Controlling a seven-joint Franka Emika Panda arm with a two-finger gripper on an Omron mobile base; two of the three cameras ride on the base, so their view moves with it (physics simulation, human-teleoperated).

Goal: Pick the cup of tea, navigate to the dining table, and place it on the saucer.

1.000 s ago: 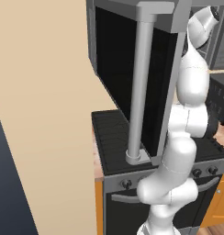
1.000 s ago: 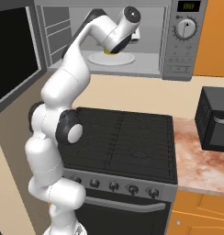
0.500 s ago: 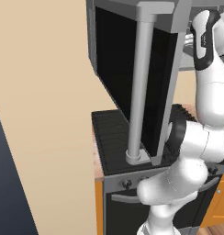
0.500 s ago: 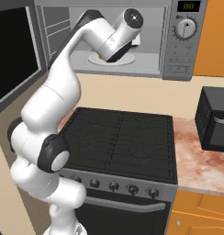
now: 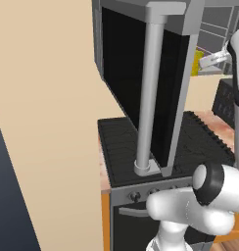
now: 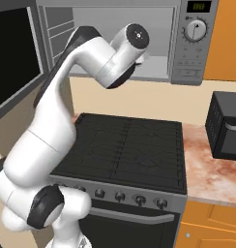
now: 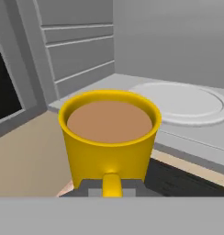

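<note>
So the arm's bent high over the stove [image 6: 129, 145], gripper [image 7: 111, 186] clamped on the cup of tea [image 7: 109, 137] by its handle, just outside the open microwave [image 6: 154, 43].

1 cup of tea [image 7: 109, 137], 1 microwave [image 6: 187, 53], 1 stove [image 6: 129, 145], 1 toaster oven [image 6: 226, 127].

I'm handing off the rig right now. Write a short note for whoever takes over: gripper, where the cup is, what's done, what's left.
Gripper: shut on the cup of tea at its handle, cup upright, tea level.
Position: cup is out past the open microwave front, above the stove; the white turntable behind it is bare. Microwave door is open.
Done: cup picked.
Left: drive to the dining table and set the cup on the saucer. Neither is in sight from here.
</note>
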